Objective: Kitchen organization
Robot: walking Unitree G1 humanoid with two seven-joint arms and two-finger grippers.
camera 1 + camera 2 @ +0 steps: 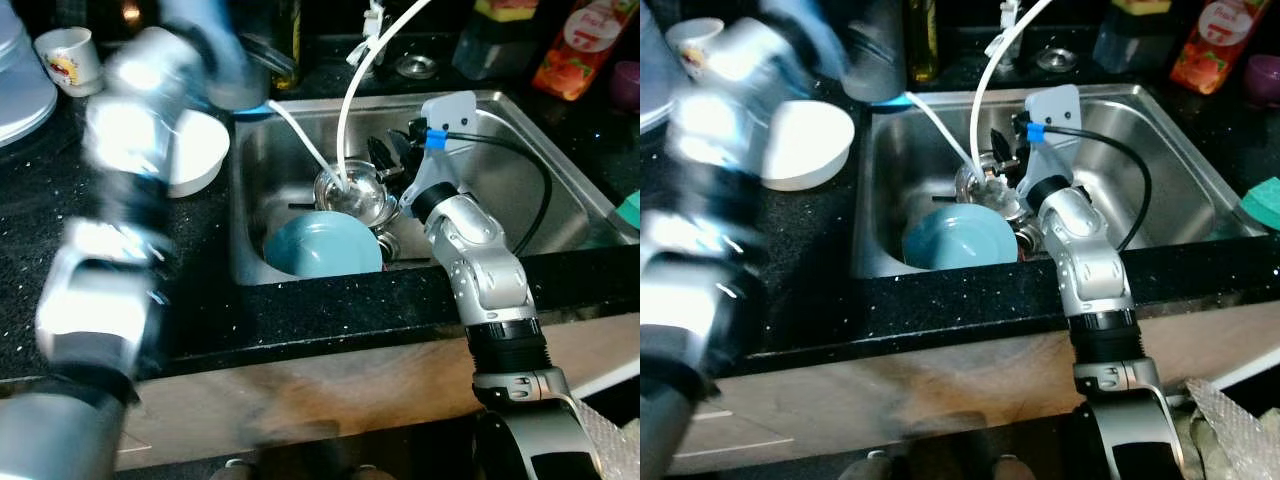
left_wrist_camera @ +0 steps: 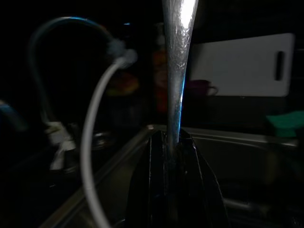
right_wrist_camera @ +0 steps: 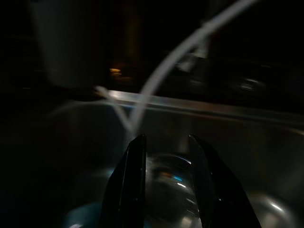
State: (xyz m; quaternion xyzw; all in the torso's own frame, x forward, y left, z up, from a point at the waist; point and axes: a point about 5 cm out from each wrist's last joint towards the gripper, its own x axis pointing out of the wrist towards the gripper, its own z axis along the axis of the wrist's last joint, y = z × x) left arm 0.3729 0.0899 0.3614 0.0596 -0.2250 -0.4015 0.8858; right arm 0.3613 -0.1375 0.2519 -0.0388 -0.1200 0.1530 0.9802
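Dishes in the sink point(image 1: 560, 190) are the job right now: judging by the frame, the robot is partway thru clearing them out, w/ the right gripper point(image 1: 392, 160) pointing about level above a steel bowl point(image 1: 352, 192) near sink centre. In the right wrist view its two fingers point(image 3: 130, 185) stand apart, straddling the shiny bowl, not yet closed on it. Next move prob. calls for closing on the rim and lifting straight up, clear of the white hoses point(image 1: 350, 90) drooping into the bowl from 12 o'clock.

Left arm point(image 1: 120, 240) is blurred, raised over the counter at 9 o'clock of the sink. Left gripper point(image 2: 173, 190) has its jaws clamped together on a slim metal handle point(image 2: 178, 57), maybe a spoon or ladle; can't tell which.

Sink holds: steel bowl, a teal bowl point(image 1: 322, 245) at its 7 o'clock, touching or nearly so, plus dark bits behind, too unclear to name. A white bowl point(image 1: 195, 150) sits on the black counter point(image 1: 300, 310) just outside the sink's 9 o'clock edge; looks empty. A mug point(image 1: 68, 60) stands at the counter's far 10 o'clock corner.
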